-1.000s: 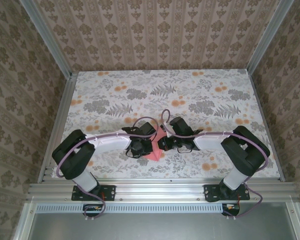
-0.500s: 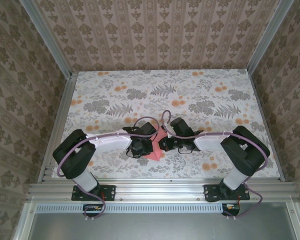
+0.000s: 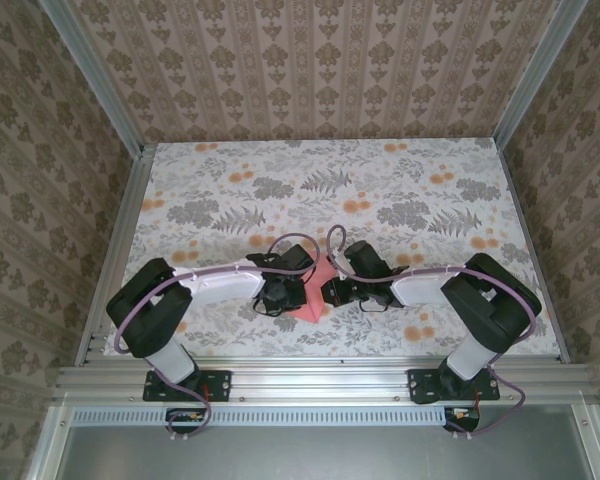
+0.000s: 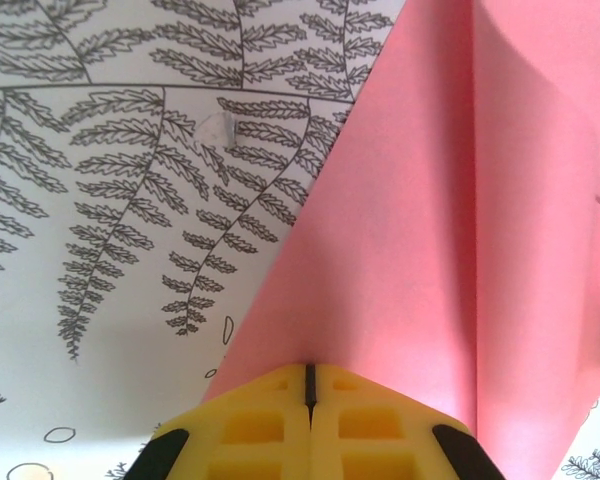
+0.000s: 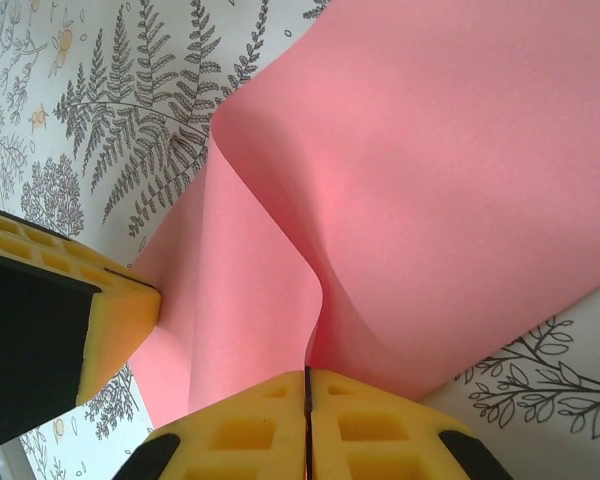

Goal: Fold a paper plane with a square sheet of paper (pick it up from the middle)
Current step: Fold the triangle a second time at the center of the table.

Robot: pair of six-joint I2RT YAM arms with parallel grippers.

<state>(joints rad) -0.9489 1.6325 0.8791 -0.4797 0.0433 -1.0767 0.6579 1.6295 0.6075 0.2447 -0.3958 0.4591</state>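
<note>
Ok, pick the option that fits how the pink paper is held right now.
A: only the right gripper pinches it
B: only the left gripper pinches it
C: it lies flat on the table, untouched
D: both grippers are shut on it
A: in the right wrist view the yellow pads meet with the square sheet of paper running into their tips, while the left gripper's shut tips only press on it from above.

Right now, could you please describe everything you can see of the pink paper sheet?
The paper sheet is thin, plain salmon-pink and matte, bent into soft curves with one straight crease. It sits low over the floral table, pressed from above by the shut left pincer and pinched by the shut right pincer.
</note>
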